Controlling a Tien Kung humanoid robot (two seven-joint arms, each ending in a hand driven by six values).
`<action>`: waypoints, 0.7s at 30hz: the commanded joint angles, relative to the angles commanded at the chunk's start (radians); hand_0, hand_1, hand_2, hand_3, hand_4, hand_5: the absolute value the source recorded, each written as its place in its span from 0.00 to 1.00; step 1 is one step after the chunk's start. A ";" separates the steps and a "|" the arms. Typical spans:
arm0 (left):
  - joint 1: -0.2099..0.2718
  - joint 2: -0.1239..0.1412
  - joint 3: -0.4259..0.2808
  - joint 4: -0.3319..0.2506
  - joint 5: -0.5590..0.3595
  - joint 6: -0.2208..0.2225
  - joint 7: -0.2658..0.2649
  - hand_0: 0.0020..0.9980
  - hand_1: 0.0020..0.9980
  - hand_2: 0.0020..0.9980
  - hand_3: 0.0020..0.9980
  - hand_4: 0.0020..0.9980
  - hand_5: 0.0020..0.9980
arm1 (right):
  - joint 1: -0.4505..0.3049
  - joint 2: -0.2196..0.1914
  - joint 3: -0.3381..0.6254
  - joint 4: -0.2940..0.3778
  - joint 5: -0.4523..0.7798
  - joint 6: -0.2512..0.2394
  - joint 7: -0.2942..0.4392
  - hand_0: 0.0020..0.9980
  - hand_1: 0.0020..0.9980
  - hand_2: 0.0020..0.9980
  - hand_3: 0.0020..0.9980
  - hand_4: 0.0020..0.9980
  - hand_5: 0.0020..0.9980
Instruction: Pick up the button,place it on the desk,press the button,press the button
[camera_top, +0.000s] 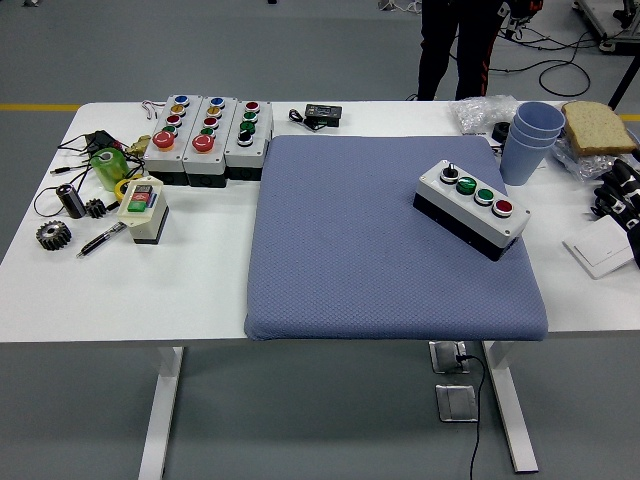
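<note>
We see the white and black button box (471, 208) with four controls lying on the blue-grey padded mat (380, 250), near its right edge. Our right hand (621, 200) is at the table's right edge, well apart from it; we cannot tell its state.

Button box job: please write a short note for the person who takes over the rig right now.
Right hand: at the table's right edge, holds nothing, clear of the box.
Left hand: out of view.
Button box: on the blue mat, right side, with a black knob, two green buttons and a red button.
Done: box seems already set down.
Left: both presses, as far as this view shows.
</note>
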 joint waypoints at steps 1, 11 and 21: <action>0.000 0.000 -0.001 0.000 0.002 0.000 0.000 0.63 0.67 0.68 0.60 0.34 0.65 | 0.000 0.000 0.000 0.000 -0.001 0.001 0.000 0.71 0.67 0.76 0.81 0.89 0.16; -0.001 0.000 0.001 0.000 -0.003 0.000 -0.001 0.63 0.67 0.68 0.60 0.34 0.65 | 0.000 0.001 0.002 0.000 -0.015 0.005 0.001 0.71 0.67 0.77 0.85 0.89 0.13; 0.000 0.000 -0.003 0.000 -0.010 0.000 -0.004 0.63 0.67 0.68 0.60 0.34 0.65 | 0.001 0.001 -0.002 -0.001 -0.012 0.010 0.011 0.71 0.68 0.78 0.89 0.89 0.12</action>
